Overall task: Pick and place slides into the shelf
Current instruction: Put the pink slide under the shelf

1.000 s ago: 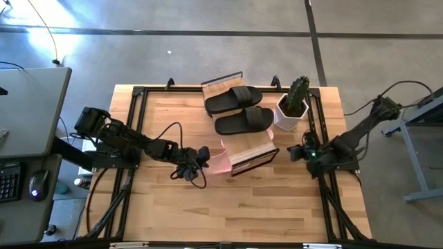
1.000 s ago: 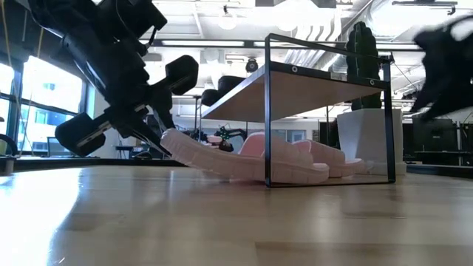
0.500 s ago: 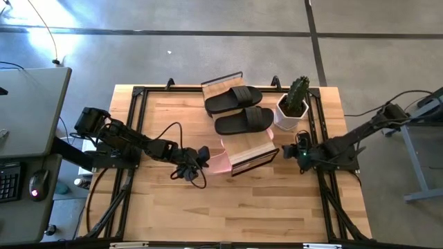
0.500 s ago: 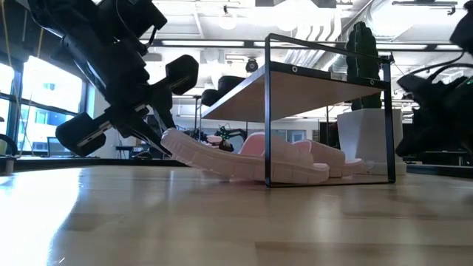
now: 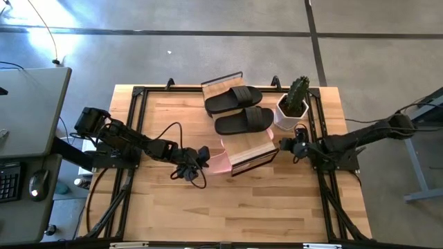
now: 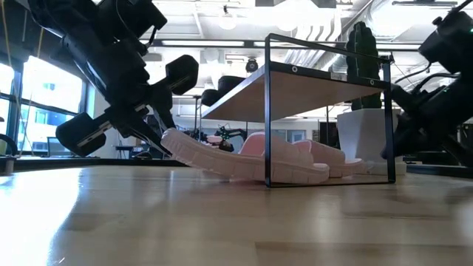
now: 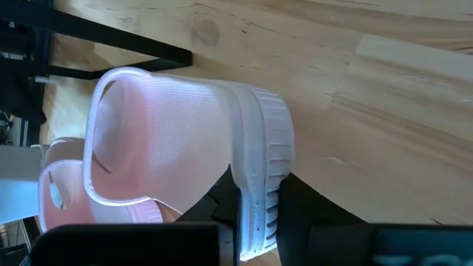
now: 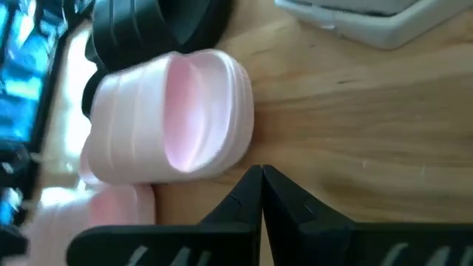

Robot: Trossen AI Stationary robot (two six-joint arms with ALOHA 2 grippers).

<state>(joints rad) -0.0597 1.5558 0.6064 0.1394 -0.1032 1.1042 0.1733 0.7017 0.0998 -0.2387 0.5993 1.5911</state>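
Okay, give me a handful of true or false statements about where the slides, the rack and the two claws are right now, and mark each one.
1. A pair of black slides lies on the shelf's top tier. True.
2. The left claw is shut on a pink slide. True.
3. The cactus pot stands on the left side of the shelf. False: it stands on the right side, by the right arm.
4. The right claw grips a black slide. False: its fingers are shut on nothing, pointing at a pink slide's end.
5. Pink slides lie under the top board. True.
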